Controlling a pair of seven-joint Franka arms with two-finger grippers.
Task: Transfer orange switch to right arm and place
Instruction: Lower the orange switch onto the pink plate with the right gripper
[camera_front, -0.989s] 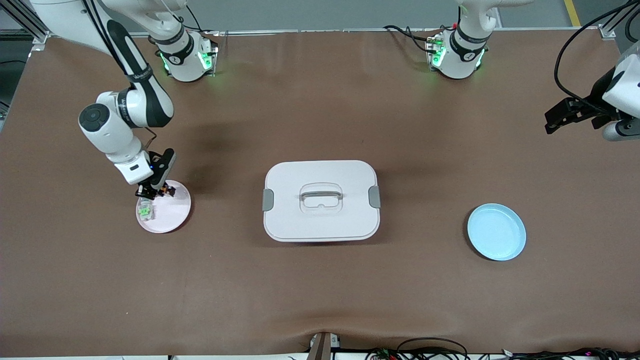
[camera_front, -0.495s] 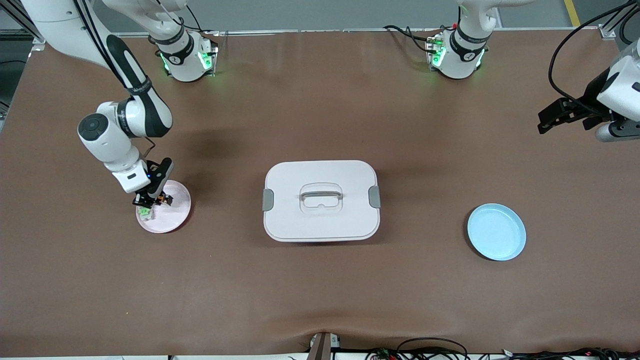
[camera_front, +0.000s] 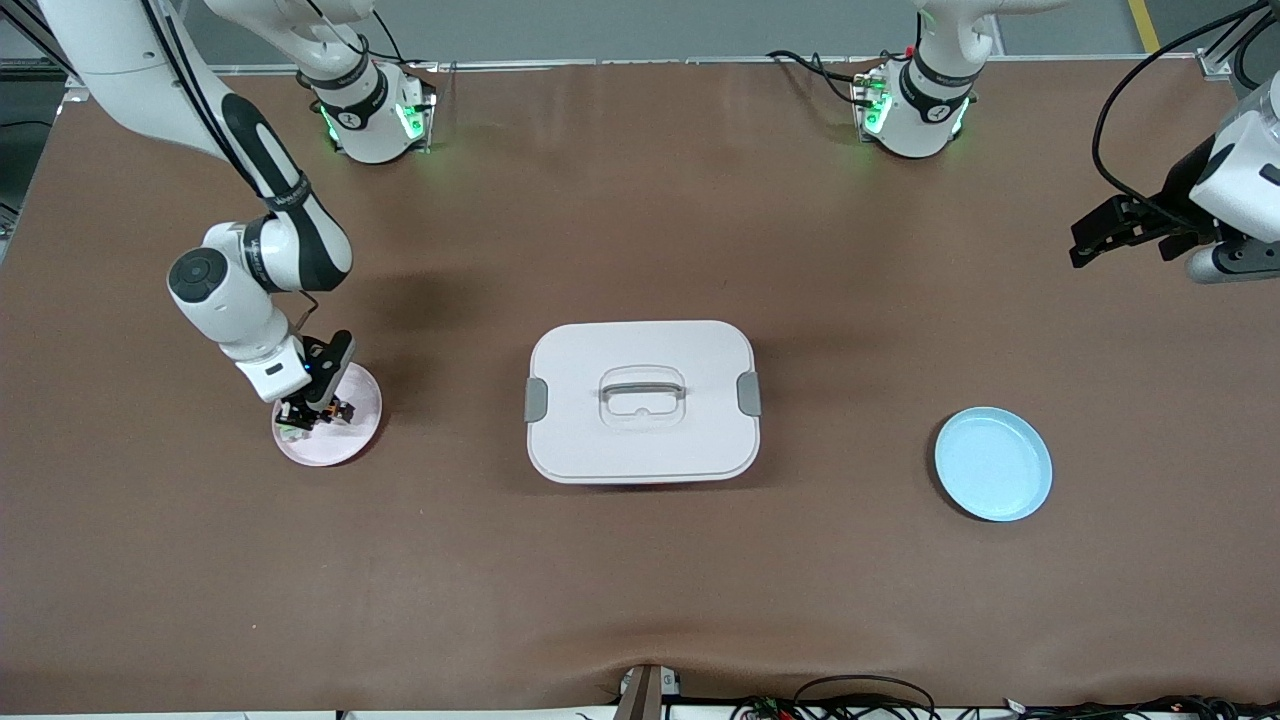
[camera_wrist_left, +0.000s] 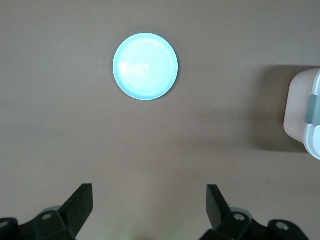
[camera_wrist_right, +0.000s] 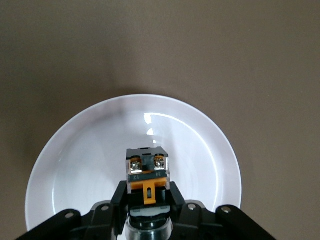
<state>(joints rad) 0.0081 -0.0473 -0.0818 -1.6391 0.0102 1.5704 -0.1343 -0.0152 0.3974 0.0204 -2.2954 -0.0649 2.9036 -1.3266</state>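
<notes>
My right gripper (camera_front: 318, 410) is low over the pink plate (camera_front: 357, 420) at the right arm's end of the table. It is shut on the orange switch (camera_front: 338, 408). In the right wrist view the switch (camera_wrist_right: 147, 172) is a black block with an orange face, and the two fingers (camera_wrist_right: 120, 196) of the gripper (camera_wrist_right: 147, 194) clamp its sides above the plate (camera_wrist_right: 90, 160). I cannot tell whether it touches the plate. The clear-and-green switch (camera_front: 287, 433) lies on the same plate, mostly hidden by the gripper. My left gripper (camera_front: 1082, 247) is open and empty, up in the air at the left arm's end.
A white lidded box (camera_front: 640, 440) with a handle stands mid-table; its corner shows in the left wrist view (camera_wrist_left: 302, 115). A light blue plate (camera_front: 993, 463) lies toward the left arm's end, also in the left wrist view (camera_wrist_left: 145, 66). Bare brown table surrounds them.
My right gripper has come down over the pink plate with the orange switch and now covers most of the clear-and-green switch. My left arm has drifted slightly toward the middle of the table.
</notes>
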